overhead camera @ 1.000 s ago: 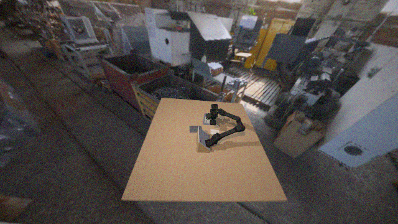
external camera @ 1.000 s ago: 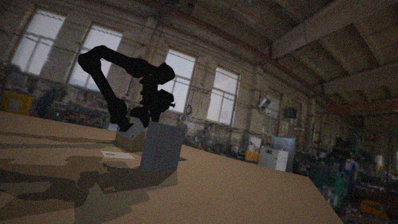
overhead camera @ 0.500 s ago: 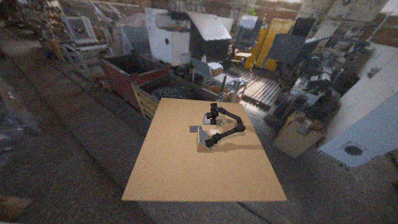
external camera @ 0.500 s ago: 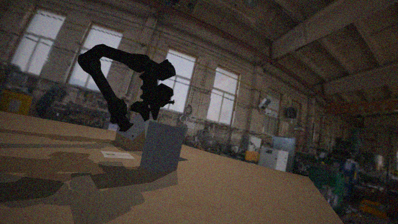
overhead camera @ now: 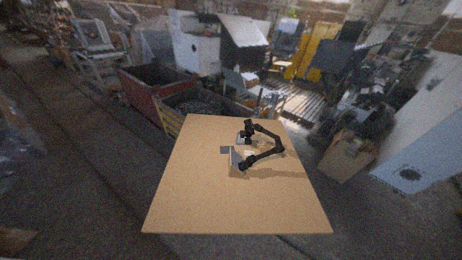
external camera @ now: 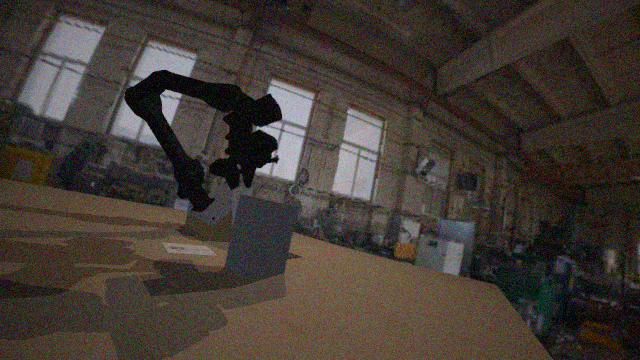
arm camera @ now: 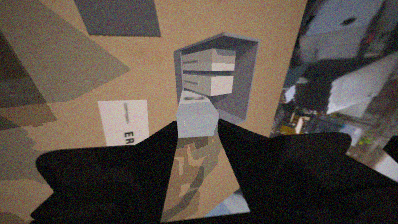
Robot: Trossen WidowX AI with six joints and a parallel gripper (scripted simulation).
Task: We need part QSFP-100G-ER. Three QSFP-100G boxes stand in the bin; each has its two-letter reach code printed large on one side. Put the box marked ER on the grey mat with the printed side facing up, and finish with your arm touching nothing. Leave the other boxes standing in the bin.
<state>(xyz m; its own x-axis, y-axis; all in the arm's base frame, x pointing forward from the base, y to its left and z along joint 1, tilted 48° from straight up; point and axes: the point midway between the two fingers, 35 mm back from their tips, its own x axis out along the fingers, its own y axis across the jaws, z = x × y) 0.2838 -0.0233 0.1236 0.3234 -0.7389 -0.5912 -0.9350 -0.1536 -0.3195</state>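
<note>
The fingers pinch a pale box (arm camera: 197,119) between their tips; two other boxes (arm camera: 209,72) stand in the bin (arm camera: 245,75).

Two boxes (arm camera: 222,60) (arm camera: 221,84) stand side by side in the bin (overhead camera: 238,139) (external camera: 261,235) (arm camera: 252,75) on the worktop (overhead camera: 231,206) (external camera: 380,300) (arm camera: 275,45), while a third (external camera: 242,191) (arm camera: 197,122) sits between the fingers (overhead camera: 247,141) (external camera: 232,176) at the bin's end. Seen from above, the card (overhead camera: 249,152) (external camera: 189,249) (arm camera: 122,117) lies between bin and arm stand (overhead camera: 236,159) (external camera: 218,206), with the mat (overhead camera: 226,149) (arm camera: 122,17) left of the card, apart from the bin.
</note>
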